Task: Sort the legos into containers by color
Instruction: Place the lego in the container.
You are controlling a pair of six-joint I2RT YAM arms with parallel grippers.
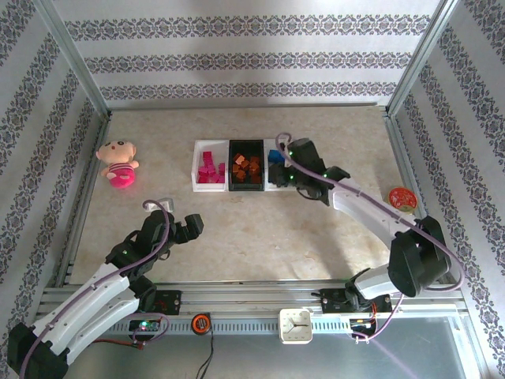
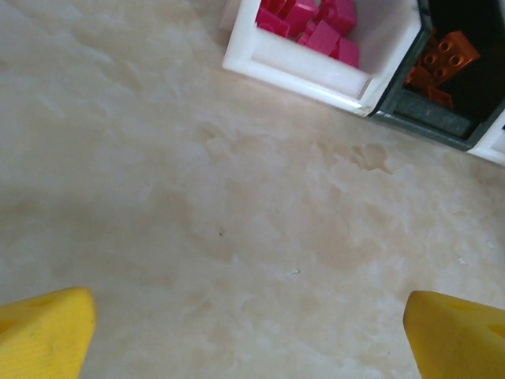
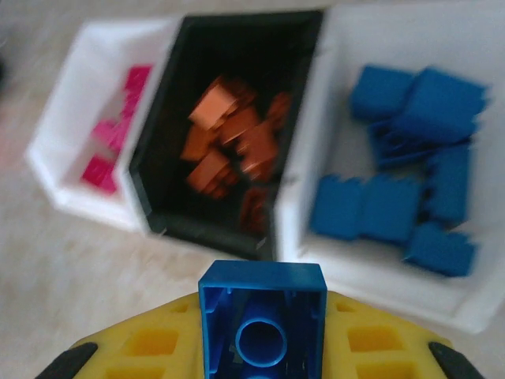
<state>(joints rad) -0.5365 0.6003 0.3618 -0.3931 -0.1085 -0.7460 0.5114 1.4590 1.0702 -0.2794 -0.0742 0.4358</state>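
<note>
While the right gripper (image 1: 295,175) pinches a blue brick (image 3: 262,314) by its sides near the front of the right-hand white bin (image 3: 371,272), which holds the other blue bricks (image 3: 410,158), release should wait until the brick hangs squarely over that bin. It must be clear of the black bin (image 3: 158,213) of orange bricks (image 3: 237,142) alongside, and low enough not to bounce. The left gripper (image 2: 251,339) hangs spread wide over bare table (image 2: 197,237).

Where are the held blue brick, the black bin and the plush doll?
blue brick (image 3: 262,316), right wrist view, its hollow underside.
black bin (image 3: 162,134), right wrist view, left wall.
plush doll (image 1: 118,152), top external view, its head.
</note>
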